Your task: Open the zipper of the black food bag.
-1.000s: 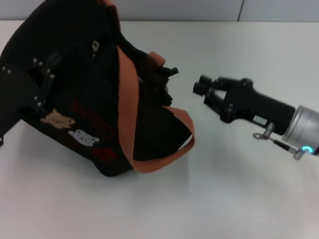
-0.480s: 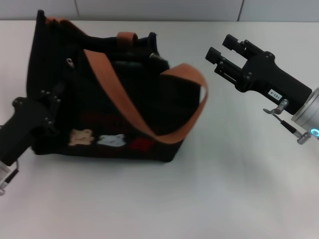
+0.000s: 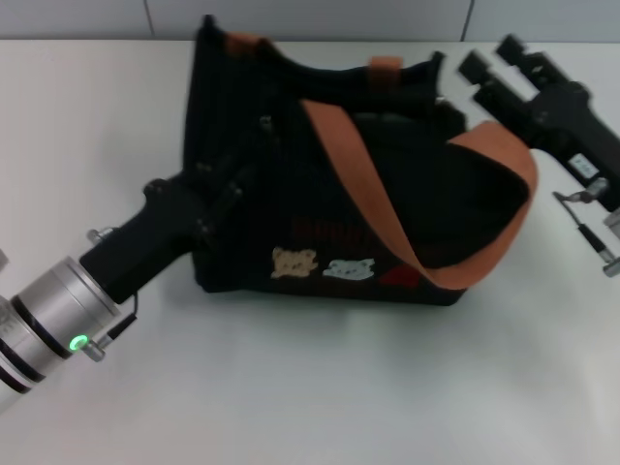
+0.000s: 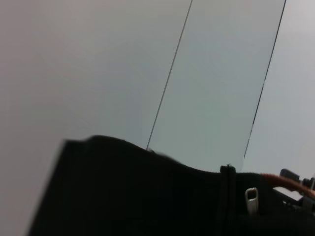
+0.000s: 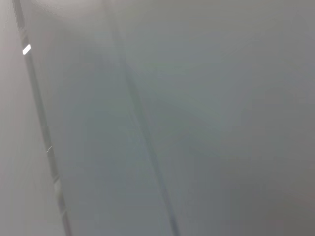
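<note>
The black food bag (image 3: pixel 242 232) stands upright mid-table, its bear patches (image 3: pixel 295 262) facing me and an orange-brown handle (image 3: pixel 373 203) draped across its front. My left gripper (image 3: pixel 211 186) is pressed into the bag's left end and looks shut on the fabric there. The zipper's silver pull tab (image 4: pixel 251 200) shows in the left wrist view on the bag's top edge (image 4: pixel 147 162). My right gripper (image 3: pixel 486 55) hovers open just beyond the bag's far right corner, with nothing between its fingers. The right wrist view shows only grey wall.
The white table (image 3: pixel 291 387) spreads in front of the bag and to its left. A grey panelled wall (image 3: pixel 320 17) runs along the table's far edge, close behind the bag and the right gripper.
The bag has gone from tilted to upright and slid to the right with my left gripper at its end. My right gripper has drawn back up and to the right.
</note>
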Tool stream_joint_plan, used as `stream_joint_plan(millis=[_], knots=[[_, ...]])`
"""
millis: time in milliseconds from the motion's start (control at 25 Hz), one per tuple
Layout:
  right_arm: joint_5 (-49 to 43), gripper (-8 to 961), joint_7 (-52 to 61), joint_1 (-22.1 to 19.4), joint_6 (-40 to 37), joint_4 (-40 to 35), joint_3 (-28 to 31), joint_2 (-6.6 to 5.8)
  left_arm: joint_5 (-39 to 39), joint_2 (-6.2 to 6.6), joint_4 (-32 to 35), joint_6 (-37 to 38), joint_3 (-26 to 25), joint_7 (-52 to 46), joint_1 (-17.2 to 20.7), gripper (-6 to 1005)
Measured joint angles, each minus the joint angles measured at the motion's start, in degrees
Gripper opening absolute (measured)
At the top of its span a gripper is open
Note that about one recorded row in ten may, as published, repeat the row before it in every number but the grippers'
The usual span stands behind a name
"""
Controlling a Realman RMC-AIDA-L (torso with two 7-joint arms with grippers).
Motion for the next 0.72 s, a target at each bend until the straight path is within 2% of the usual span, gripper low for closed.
stream_joint_plan(millis=[120,240,360,440,480,560,600,720], knots=[[1.2,731,0.2,-1.1,-1.4,-0.3,0.3,-0.16,-0.7,0.06,0.0,0.4,-2.4,-0.2,0.7,165],[1.3,731,2.8,-3.0,-5.0,-3.7,0.1,-0.40,-0.7,0.47,2.0,3.6,-3.8,-3.0,2.6,397],[0.5,731,4.8,-3.9,-7.5,-6.7,-0.7,-0.42,-0.3,0.67,8.4,10.0,-3.1,-8.6,5.0,517],[-3.9,731,9.2,-4.7,-13.3,-13.3,-4.4,-0.88,0.6,0.85,13.3,14.4,-1.2,-10.9,6.4,597],[-3.9,731,9.2,-4.7,-13.3,-13.3,-4.4,-0.88,1.4,1.09,16.6,17.0,0.6,-12.2,7.3,621],[-8.5,731,12.4,-4.9,-18.6,-18.4,-8.3,-1.59,3.8,1.70,22.0,20.9,4.6,-14.7,8.4,668],[-11.1,731,13.6,-4.7,-21.2,-20.5,-10.7,-2.10,6.1,2.41,25.4,23.0,7.7,-16.2,8.9,692],[-17.9,731,15.4,-2.9,-27.5,-23.6,-16.9,-3.19,9.2,4.32,29.4,26.0,12.7,-18.2,9.2,764]])
